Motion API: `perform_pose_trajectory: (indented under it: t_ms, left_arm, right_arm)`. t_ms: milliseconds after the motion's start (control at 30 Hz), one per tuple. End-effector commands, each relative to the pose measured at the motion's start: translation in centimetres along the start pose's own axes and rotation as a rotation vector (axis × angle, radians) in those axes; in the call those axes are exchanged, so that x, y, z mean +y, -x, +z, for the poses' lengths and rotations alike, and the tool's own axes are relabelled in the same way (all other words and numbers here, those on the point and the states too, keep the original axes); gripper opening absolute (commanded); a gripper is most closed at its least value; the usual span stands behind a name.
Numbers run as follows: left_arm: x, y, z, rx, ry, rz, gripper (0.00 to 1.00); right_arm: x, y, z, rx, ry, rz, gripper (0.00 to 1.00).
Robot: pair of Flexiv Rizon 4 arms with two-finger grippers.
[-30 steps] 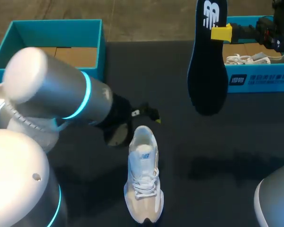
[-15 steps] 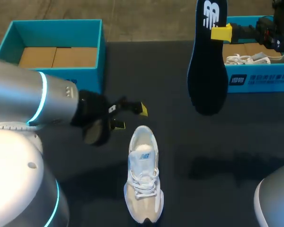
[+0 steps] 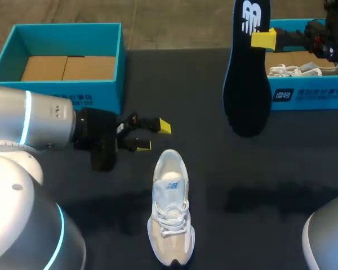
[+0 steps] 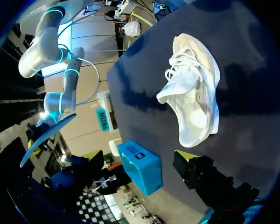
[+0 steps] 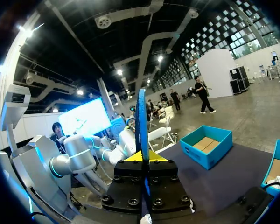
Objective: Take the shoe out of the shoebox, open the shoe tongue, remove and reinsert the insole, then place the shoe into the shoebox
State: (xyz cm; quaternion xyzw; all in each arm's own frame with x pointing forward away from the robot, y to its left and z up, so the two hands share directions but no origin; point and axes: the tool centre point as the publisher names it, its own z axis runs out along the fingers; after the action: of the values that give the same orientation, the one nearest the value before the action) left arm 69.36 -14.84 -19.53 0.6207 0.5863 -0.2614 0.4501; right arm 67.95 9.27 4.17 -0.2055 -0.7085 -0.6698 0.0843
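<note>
A white and beige sneaker (image 3: 170, 208) lies on the black table near the front middle, its heel toward the back. My left gripper (image 3: 152, 135) is open just behind and left of the heel, holding nothing. From the left wrist, the sneaker (image 4: 193, 100) lies ahead of one yellow fingertip (image 4: 183, 155). My right gripper (image 3: 263, 38) is shut on a dark insole (image 3: 245, 73), which hangs high over the back right of the table. From the right wrist, the insole (image 5: 141, 121) stands edge-on between the fingers of that gripper (image 5: 142, 158).
An empty teal shoebox (image 3: 114, 53) stands at the back left. A second teal box (image 3: 307, 93) at the back right holds another white shoe (image 3: 304, 68). My left arm's large silver links (image 3: 28, 126) cover the table's left side.
My left arm has swung back toward the left, and its open gripper has drawn a little away from the sneaker's heel. The right arm and the insole have not moved.
</note>
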Motion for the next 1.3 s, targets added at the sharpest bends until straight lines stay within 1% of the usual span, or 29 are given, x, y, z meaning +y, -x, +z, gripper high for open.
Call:
perform_pose_trajectory:
  t_ms: [33,167,400,500,700,833,1000,1067,1300]
  left_arm:
    - [0.1,0.0,-0.7,-0.167,-0.006,0.009,1.0]
    - [0.6,0.4,-1.0,-0.19,-0.015,0.014,1.0]
    - [1.4,1.1,-1.6,-0.188,-0.032,0.015,1.0]
    - [1.7,1.2,-1.9,-0.213,-0.067,0.009,1.0]
    - [2.3,1.2,-2.0,-0.255,-0.098,0.002,1.0]
    - [2.7,1.3,-2.1,-0.269,-0.094,0.0,1.0]
    - [3.1,1.8,-2.5,-0.299,-0.094,0.006,1.0]
    - [3.3,2.1,-2.5,-0.328,-0.1,0.01,1.0]
    - [3.7,3.2,-2.4,-0.374,-0.102,0.021,1.0]
  right_arm:
    - [0.2,0.2,0.4,0.001,-0.003,0.001,0.0]
    - [0.2,0.2,0.4,0.001,-0.003,0.001,0.0]
    - [0.2,0.2,0.4,0.001,-0.003,0.001,0.0]
    - [0.2,0.2,0.4,0.001,-0.003,0.001,0.0]
    - [0.2,0.2,0.4,0.001,-0.003,0.001,0.0]
    - [0.2,0.2,0.4,0.001,-0.003,0.001,0.0]
    - [0.2,0.2,0.4,0.001,-0.003,0.001,0.0]
    - [0.2,0.2,0.4,0.001,-0.003,0.001,0.0]
    - [0.2,0.2,0.4,0.001,-0.003,0.001,0.0]
